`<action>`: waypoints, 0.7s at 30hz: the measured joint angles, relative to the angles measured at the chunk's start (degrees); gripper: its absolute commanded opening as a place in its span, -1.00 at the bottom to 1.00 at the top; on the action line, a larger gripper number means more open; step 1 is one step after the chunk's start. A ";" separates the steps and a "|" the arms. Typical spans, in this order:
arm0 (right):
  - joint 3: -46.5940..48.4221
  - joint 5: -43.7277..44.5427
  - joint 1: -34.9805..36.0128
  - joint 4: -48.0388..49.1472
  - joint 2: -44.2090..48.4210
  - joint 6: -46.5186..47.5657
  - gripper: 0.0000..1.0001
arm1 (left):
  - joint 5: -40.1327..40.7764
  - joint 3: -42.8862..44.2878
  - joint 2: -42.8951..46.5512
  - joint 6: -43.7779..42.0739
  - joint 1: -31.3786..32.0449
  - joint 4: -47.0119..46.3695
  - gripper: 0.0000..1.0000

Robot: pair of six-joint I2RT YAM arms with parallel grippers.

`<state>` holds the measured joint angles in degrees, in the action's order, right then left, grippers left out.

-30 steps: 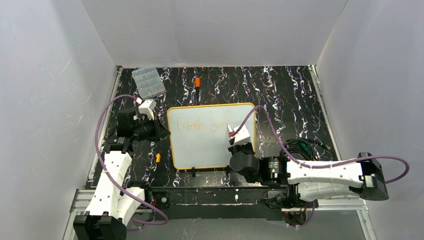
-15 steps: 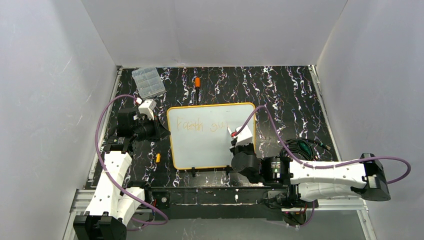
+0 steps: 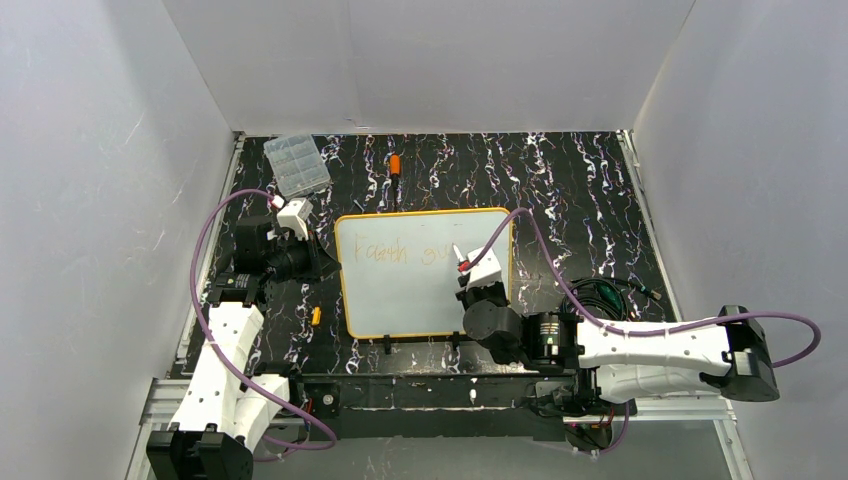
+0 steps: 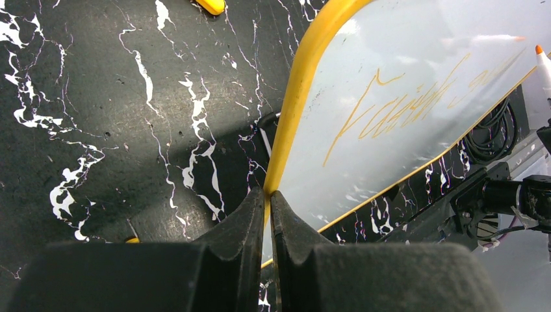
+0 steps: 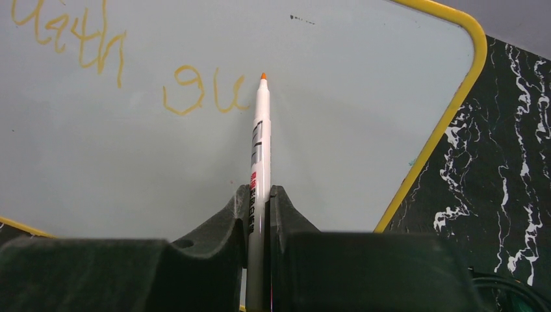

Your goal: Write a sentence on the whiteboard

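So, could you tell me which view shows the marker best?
Right wrist: the marker stands large and sharp in the right gripper over the whiteboard. Left wrist catches only its orange tip; overhead it is tiny.

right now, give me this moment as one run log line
left tool: shut on whiteboard rim | right tool: shut on marker | tip: beside last letters of sentence, contact unclear

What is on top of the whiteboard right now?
Orange handwriting in one line. The right gripper holds a marker over it. The left gripper pinches the left rim of the whiteboard. The right arm hides the near right corner.
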<state>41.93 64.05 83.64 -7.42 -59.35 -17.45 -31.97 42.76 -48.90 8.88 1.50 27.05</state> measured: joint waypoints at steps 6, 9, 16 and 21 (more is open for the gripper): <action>0.02 0.79 0.00 2.27 -0.42 2.40 -0.97 | 0.00 -0.02 0.00 0.09 0.00 0.00 -0.86; 0.02 1.14 -0.09 3.13 -0.55 2.97 -0.97 | 0.00 -0.02 0.00 0.11 0.00 0.00 -0.86; 0.02 0.92 -1.75 3.32 -1.49 3.32 -0.97 | 0.00 -0.02 0.00 0.11 0.00 0.00 -0.86; 0.02 0.26 -2.67 3.34 -1.84 3.30 -0.97 | 0.00 -0.02 0.00 0.11 0.00 -0.02 -0.86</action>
<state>41.95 64.31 80.97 -4.08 -61.19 -14.15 -31.97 42.74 -48.90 8.99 1.50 27.03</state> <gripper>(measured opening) 0.197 0.074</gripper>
